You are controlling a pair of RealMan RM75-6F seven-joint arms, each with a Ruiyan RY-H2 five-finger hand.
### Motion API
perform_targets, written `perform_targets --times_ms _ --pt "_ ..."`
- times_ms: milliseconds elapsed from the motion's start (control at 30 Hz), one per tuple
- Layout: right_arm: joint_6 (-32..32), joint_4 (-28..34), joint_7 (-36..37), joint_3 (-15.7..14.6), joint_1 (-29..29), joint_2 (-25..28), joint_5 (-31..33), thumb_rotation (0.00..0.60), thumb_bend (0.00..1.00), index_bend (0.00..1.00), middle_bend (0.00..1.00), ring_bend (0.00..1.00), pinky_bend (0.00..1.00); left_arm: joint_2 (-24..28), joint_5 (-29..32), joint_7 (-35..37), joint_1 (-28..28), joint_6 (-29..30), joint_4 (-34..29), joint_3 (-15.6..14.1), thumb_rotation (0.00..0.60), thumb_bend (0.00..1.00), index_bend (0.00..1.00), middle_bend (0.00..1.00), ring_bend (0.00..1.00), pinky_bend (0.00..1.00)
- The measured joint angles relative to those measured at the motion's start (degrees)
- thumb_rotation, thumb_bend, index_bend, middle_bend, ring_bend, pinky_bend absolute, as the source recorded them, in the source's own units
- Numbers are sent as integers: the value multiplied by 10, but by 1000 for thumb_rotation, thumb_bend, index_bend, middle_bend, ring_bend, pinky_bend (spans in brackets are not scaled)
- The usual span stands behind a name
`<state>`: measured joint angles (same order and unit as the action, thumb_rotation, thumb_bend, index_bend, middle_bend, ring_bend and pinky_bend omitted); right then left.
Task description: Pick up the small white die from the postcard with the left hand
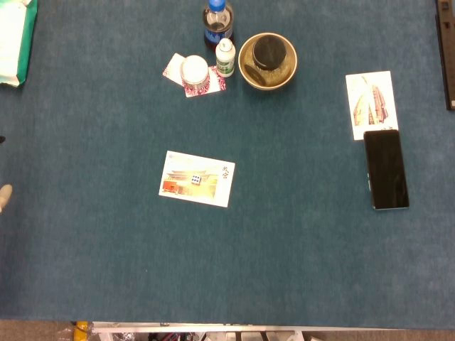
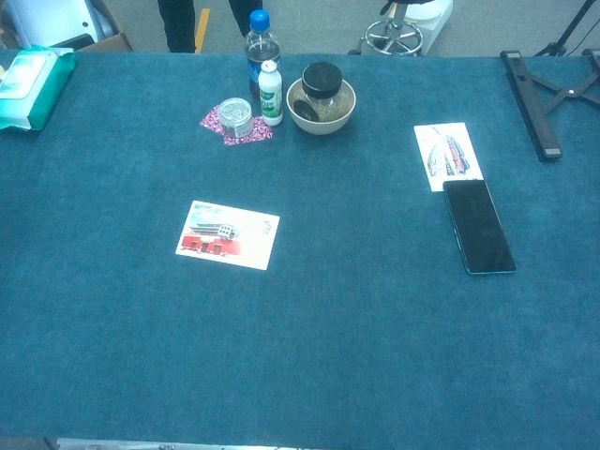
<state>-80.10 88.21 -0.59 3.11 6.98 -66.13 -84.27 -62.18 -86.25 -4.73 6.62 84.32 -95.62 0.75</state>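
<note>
Tabletop (image 1: 298, 270): blue cloth surface, carrying all items listed below.

Left hand (image 1: 4, 196): only a pale tip and a dark fingertip showed at the left edge of the head view, level with the postcard; whether its fingers were spread or curled could not be told. Absent from the chest view.

Right hand: in neither view.

Postcard (image 1: 197, 178): lay flat and slightly skewed, left of centre, nearest of the items to the robot.

Small white die (image 1: 195, 180): sat on the postcard's printed picture, near the card's middle, dots visible on top. Untouched.

Handling note (judgement): the reach had barely started. The hand would do best to travel in from the left, descend straight over the die, and pinch its opposite faces with fingertips only, lifting vertically so the light card neither slid nor rose with it.

Smartphone (image 1: 386, 169): dark, face up, far right, its upper end touching a second picture card (image 1: 370, 104).

Far group, well apart from the die: lidded round tin (image 1: 195, 70) on patterned cards, small white bottle (image 1: 225, 57), blue-capped drink bottle (image 1: 217, 21), bowl (image 1: 267, 60) holding a dark-lidded jar.

Wet-wipe pack (image 1: 14, 39): far left corner.
</note>
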Motion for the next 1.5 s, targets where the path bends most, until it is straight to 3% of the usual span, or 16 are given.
perform_targets --times_ms 567,867,1133,1500 --pt "6 1 8 4 5 6 1 600 0 338 263 210 322 -8 -6 -1 3 -11 -5 -2 600 233 249 32 0 140" --pt "22 -4 45 14 20 14 1 600 0 338 263 210 322 -34 -42 10 20 -29 -11 -9 600 233 324 0 0 140" --pt "45 -6 56 29 39 20 17 600 0 352 263 210 322 -75 -61 16 64 -85 -15 -8 600 232 405 0 0 140" --pt "55 -10 52 36 46 25 38 600 0 352 263 210 322 -124 -51 47 137 -186 -12 3 600 233 421 0 0 140"
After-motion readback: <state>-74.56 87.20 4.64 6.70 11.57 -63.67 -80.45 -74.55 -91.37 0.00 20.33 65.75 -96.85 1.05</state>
